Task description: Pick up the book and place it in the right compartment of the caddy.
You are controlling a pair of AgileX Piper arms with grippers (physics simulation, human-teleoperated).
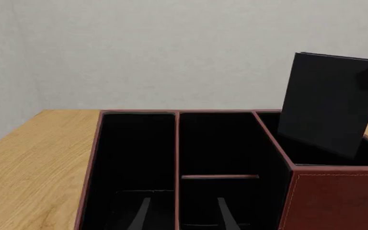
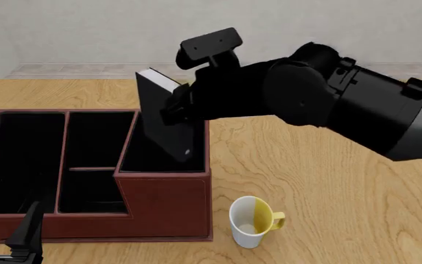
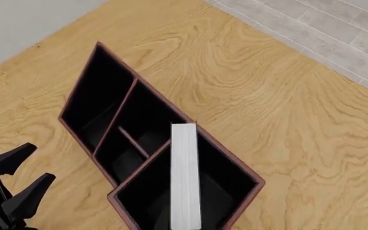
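The right gripper point(image 2: 178, 107) grips the thick black book with white page edges point(image 2: 165, 118), tilted with its lower end inside the right compartment point(image 2: 149, 157) of the reddish-brown leather-look caddy point(image 2: 167, 203). Lower it straight, clear of the slanted divider, then release; the idle left gripper point(image 2: 9, 234) rests spread apart.

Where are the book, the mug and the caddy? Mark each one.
book point(image 2: 161, 118): front view, on its black cover.
mug point(image 2: 249, 220): front view, on its white outer wall.
caddy point(image 2: 168, 206): front view, on its reddish-brown front wall.

book point(image 2: 163, 118) in caddy's point(image 2: 167, 203) right compartment point(image 2: 134, 159)
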